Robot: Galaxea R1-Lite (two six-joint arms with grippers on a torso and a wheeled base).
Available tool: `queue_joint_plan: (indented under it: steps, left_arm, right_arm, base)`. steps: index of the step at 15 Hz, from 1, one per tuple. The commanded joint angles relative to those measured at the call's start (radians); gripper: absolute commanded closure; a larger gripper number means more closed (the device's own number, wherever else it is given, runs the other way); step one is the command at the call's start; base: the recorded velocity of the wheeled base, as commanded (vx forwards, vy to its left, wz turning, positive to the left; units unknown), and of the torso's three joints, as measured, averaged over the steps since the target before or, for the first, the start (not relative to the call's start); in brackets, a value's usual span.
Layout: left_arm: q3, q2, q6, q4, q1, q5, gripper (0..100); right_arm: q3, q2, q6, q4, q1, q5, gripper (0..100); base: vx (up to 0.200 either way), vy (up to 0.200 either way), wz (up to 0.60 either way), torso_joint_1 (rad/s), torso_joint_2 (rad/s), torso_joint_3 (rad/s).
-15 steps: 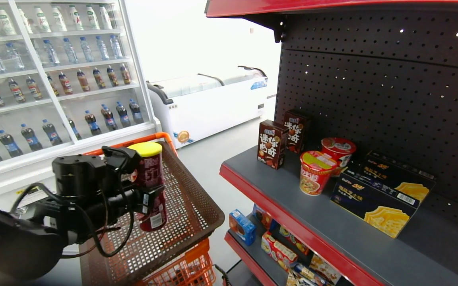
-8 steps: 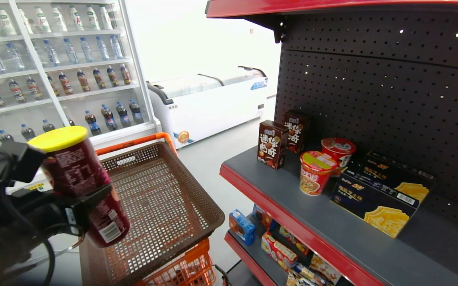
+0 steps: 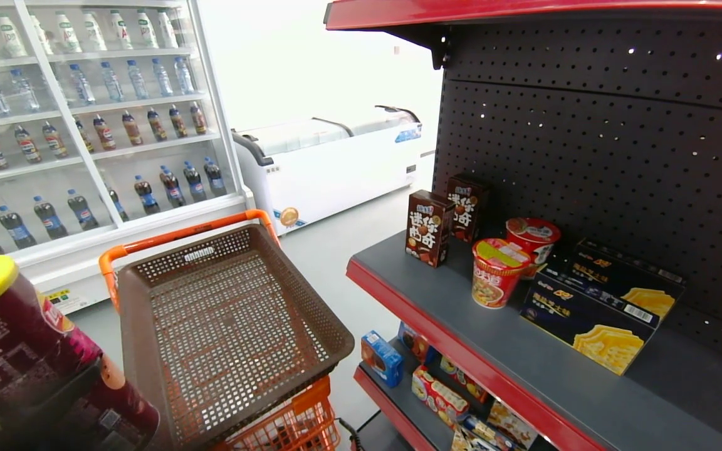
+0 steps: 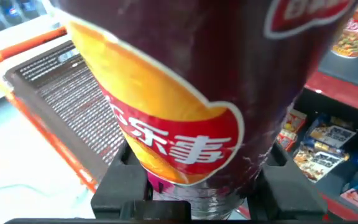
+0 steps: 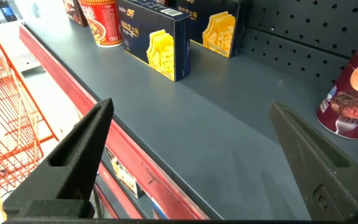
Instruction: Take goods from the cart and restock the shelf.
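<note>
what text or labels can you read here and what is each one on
On the canister: white characters on a red banner, a brand mark, left unquoted; its small side print is blurred.
On the brown boxes: large white characters, a product name, left unquoted.
On the cup noodles: too small.
On the dark blue boxes: gold lettering and barcode, too small.
On the fridge bottles: too small.
</note>
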Motion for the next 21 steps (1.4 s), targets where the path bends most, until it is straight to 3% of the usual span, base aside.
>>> queue_joint_plan:
  steps: [1,4,6,9,21]
  left_arm:
    - [0.010,-0.100,0.000,0.033,0.020,-0.005,100]
    - [0.013,-0.244,0.000,0.158,0.027,-0.001,100]
    - [0.001,-0.347,0.002,0.294,0.027,-0.001,100]
    - [-0.016,-0.457,0.002,0.406,0.026,-0.001,100]
    - [0.001,-0.528,0.002,0.420,0.021,0.002,100]
  right_arm:
    - [0.000,0.002,0.000,0.000,0.000,0.000,0]
    - [0.000,0.002,0.000,0.000,0.000,0.008,0]
    - [0.000,0.002,0.002,0.000,0.000,0.008,0]
    - [0.000,0.002,0.002,0.000,0.000,0.008,0]
    - [0.000,0.002,0.000,0.000,0.000,0.008,0]
  base:
    - [0.000,0.000,0.00,0.000,0.00,0.000]
    - [0.000,0.000,0.00,0.000,0.00,0.000]
    - [0.000,0.000,-0.60,0.002,0.00,0.007]
    - [0.000,0.000,-0.60,-0.001,0.00,0.002]
    - [0.000,0.000,-0.60,0.002,0.00,0.003]
